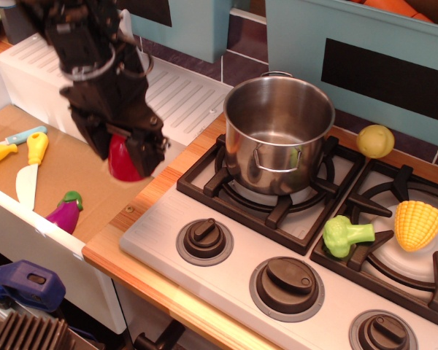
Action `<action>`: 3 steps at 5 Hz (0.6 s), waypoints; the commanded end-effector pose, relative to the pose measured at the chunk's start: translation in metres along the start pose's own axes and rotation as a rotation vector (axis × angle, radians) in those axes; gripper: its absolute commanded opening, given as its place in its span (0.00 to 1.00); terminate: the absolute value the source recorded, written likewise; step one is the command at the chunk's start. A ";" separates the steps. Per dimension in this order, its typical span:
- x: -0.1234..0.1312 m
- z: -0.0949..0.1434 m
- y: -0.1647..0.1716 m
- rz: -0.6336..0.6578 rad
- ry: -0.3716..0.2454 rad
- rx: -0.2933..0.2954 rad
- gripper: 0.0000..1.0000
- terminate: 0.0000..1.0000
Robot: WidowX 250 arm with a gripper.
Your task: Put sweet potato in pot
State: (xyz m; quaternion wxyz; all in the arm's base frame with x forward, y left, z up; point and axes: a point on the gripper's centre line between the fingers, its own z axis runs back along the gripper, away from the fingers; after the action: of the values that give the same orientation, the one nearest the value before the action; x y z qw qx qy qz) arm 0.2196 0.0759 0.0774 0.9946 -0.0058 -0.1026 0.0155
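The jaws are pinching the sweet potato (123, 159), one dark finger on each side of it. The gripper (125, 149) hangs from a black arm that enters from the 11 o'clock corner of the view. The sweet potato's red lower end protrudes below the jaws; its upper part is hidden between the fingers. It appears clear of the surface below (contact cannot be confirmed from this single view), above the edge where the brown sink floor (66, 171) meets the wooden tabletop (142, 211).

At 3 o'clock from the gripper, well apart, the pot (279, 131) stands upright on the rear left burner grate (226, 182) of the stove. Its interior shows only bare steel.

At 8 o'clock from the gripper, the purple eggplant (66, 210) lies on the sink floor near the front wall. At 9 o'clock lie a yellow-handled knife (31, 166) and, beyond it, a light-blue-handled utensil (22, 135).

On the right burner, at 4 o'clock from the pot, a green broccoli (344, 235) lies beside a yellow corn (417, 224). A yellow ball (375, 141) rests at 3 o'clock from the pot, near the rear wall. Three dark knobs line the stove front; the left knob (204, 237) sits at 4 o'clock from the gripper.
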 end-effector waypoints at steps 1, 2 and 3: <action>0.035 0.044 -0.017 -0.032 -0.073 0.063 0.00 0.00; 0.059 0.058 -0.039 -0.059 -0.118 0.094 0.00 0.00; 0.080 0.068 -0.059 -0.080 -0.142 0.103 0.00 0.00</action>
State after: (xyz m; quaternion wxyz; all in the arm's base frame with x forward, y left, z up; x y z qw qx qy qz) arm 0.2865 0.0062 0.1543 0.9870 0.0550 -0.1503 -0.0156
